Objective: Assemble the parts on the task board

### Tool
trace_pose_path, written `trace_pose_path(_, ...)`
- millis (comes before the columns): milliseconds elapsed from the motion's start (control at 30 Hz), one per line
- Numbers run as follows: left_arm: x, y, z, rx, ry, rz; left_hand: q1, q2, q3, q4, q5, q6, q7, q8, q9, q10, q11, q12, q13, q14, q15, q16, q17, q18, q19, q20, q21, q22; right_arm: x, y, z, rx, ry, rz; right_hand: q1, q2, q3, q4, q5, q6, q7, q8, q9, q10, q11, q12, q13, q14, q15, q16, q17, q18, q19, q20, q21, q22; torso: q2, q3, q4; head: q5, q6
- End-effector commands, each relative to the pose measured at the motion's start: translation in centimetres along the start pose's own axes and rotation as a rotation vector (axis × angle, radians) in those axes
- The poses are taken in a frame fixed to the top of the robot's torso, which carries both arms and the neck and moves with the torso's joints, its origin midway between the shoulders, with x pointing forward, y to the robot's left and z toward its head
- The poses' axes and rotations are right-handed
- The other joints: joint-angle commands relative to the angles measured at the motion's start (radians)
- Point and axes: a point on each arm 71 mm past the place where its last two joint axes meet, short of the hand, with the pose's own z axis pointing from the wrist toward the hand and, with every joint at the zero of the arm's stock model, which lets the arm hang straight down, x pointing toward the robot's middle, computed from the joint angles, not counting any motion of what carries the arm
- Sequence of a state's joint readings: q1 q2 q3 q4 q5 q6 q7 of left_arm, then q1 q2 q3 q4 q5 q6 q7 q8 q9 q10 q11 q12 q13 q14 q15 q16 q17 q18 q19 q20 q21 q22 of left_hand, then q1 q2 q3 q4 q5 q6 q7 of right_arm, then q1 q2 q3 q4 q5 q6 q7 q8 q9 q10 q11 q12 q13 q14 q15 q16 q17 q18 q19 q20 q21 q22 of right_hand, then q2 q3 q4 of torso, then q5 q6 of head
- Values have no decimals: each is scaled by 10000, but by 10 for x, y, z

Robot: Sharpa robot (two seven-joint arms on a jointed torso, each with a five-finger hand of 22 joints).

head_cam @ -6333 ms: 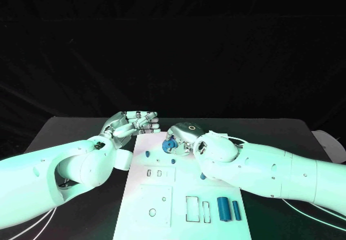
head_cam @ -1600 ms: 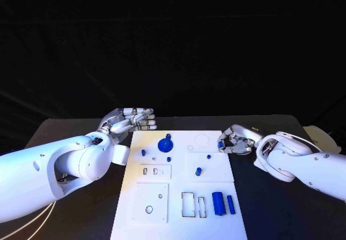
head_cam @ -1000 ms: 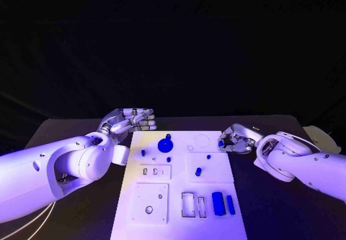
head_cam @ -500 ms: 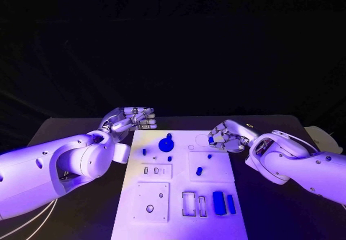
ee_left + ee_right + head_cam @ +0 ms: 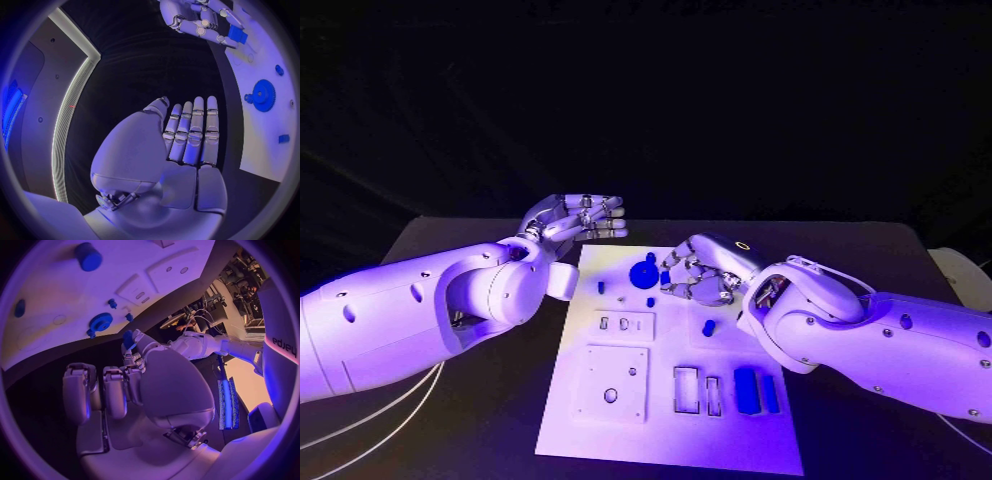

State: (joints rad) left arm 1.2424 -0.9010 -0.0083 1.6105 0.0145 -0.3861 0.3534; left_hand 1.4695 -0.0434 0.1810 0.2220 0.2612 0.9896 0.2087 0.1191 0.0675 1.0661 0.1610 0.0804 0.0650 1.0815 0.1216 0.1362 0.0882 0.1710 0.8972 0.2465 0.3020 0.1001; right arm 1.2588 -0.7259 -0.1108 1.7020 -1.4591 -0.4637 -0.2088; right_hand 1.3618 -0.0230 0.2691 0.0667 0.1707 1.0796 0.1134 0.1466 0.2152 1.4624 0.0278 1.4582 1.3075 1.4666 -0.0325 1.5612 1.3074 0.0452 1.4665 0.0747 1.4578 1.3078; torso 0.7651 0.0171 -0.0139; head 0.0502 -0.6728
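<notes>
The white task board (image 5: 661, 430) lies in the middle of the black table. A blue gear (image 5: 643, 272) stands at its far end, with small blue pegs (image 5: 708, 326) near it. A blue cylinder (image 5: 746, 388) and a blue bar (image 5: 769, 395) lie at the near right. My right hand (image 5: 697, 268) hovers over the board's far part, just right of the gear. It pinches a small blue part (image 5: 128, 340), also seen as the blue part (image 5: 236, 34) from the left wrist. My left hand (image 5: 581, 218) hangs beside the board's far left corner, fingers nearly straight, holding nothing.
Two square inset plates (image 5: 612, 385) with small holes sit on the board's left side, and rectangular slots (image 5: 689, 390) lie beside the cylinder. A white object (image 5: 963, 268) stands at the table's right edge. Black table surface (image 5: 473, 400) surrounds the board.
My right hand has moved left from the board's right edge to over its far part, beside the gear, carrying the small blue part. The left hand stays put. The camera has shifted.
</notes>
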Motion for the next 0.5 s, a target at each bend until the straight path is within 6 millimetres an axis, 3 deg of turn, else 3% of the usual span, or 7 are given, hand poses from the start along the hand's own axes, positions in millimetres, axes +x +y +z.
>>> trace_pose_path(33,2,0,2,26,202,-82,52,-57,50,5,9,1,77,-68,-10,18,43,-57,-3,7,48,-55,-8,131,8,23,-48,-9,9,3,4,292,205,-732,-81,-25,-6,37,65,74,-121,222,243,23,-36,-14,1261,1002,-75,31,2470,-120,208,-38,35,1559,-59,-32,33,159,-122)
trace_pose_path(367,1,2,6,10,141,-58,49,-58,51,6,9,3,78,-71,-9,21,43,-60,-2,9,49,-58,-8,131,8,24,-49,-10,45,19,17,194,856,-993,-113,-49,28,35,190,81,-137,246,255,39,-49,-3,1275,997,-85,23,2449,-115,199,-44,17,1548,-72,-58,39,303,-197)
trace_pose_path(500,2,2,7,8,143,-58,49,-58,51,6,9,3,78,-71,-9,21,43,-60,-2,9,49,-58,-8,131,8,24,-49,-10,55,22,19,170,1023,-1014,-113,-49,28,35,190,81,-137,246,255,39,-49,-3,1275,997,-85,23,2449,-115,199,-44,17,1548,-71,-42,32,384,-228)
